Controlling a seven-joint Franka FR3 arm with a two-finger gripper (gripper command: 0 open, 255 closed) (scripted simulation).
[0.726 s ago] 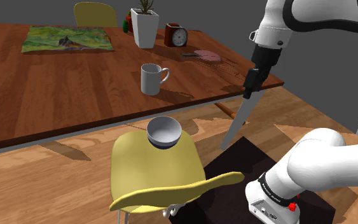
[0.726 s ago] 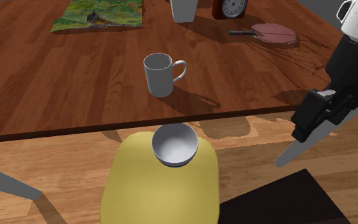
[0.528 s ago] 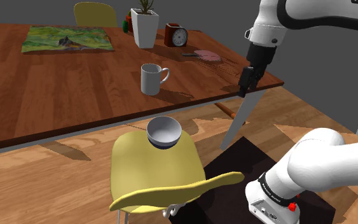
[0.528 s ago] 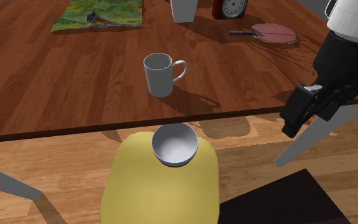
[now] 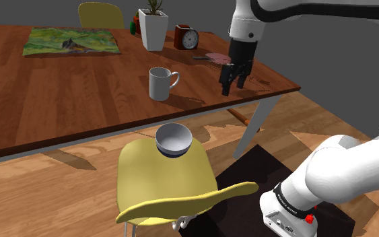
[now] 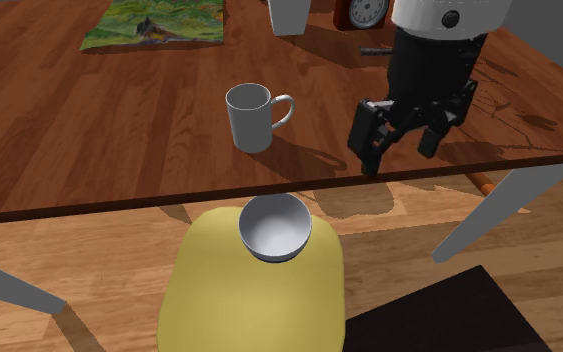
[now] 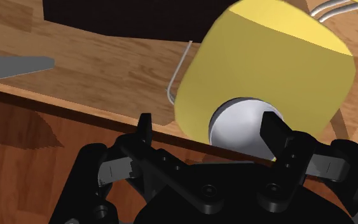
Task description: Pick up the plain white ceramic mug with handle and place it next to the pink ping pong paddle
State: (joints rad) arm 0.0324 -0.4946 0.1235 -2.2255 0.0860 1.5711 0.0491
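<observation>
White arm (image 5: 346, 168): smooth, rounded, glossy segments with dark grey bands at the joints. Low on the arm is a black collar (image 5: 283, 202) with small white lettering, too small to read, and a red button (image 5: 309, 217) beside it. The wrist section (image 6: 439, 12) is white with one small black round dot. The gripper (image 5: 232, 86) is all black, with a boxy angular body and two short blocky fingers (image 7: 273, 130). In the wrist view the gripper body has round screw recesses (image 7: 206, 189) and grey inserts (image 7: 116, 169) at the sides.
</observation>
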